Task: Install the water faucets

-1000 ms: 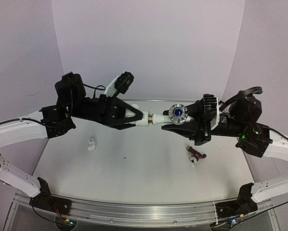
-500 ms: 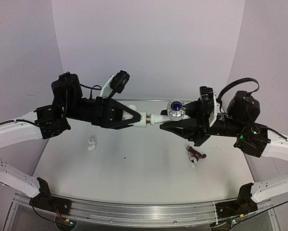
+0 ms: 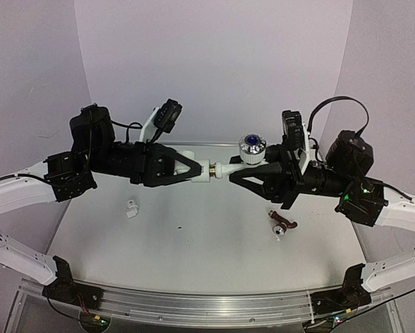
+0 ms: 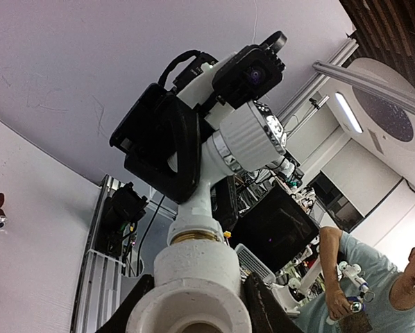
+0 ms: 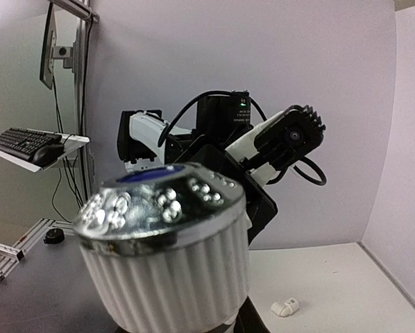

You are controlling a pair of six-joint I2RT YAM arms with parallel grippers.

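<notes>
1. Far left first: the left tool (image 3: 191, 168) is clamped tight on a white elbow fitting (image 3: 203, 172), holding it in the air above the counter (image 3: 193, 243) with its mouth facing right.
2. Below that arm, a spare fitting (image 3: 131, 208) lies loose on the counter, well apart from the action.
3. Centre stage, the faucet (image 3: 228, 167) hangs in mid-air between the two arms. Its brass thread (image 4: 193, 237) sits right at the mouth of the held elbow fitting. We cannot tell how far in it has gone.
4. The silvery knob (image 3: 251, 144) with its blue centre stands up above the faucet body.
5. On the right, the right tool (image 3: 243, 173) is closed around the faucet's white body, just right of the joint.
6. Near right on the counter lies a small dark piece (image 3: 282, 225) with a silvery end. We can't make out what it is.
7. The danger, as we see it, is cross-threading. If the two arms are not on one line, the brass will bite crooked and jam.
8. The smooth plastic could also spin inside either grip, so the turning would achieve nothing. Or a piece could slip free and drop to the counter.
</notes>
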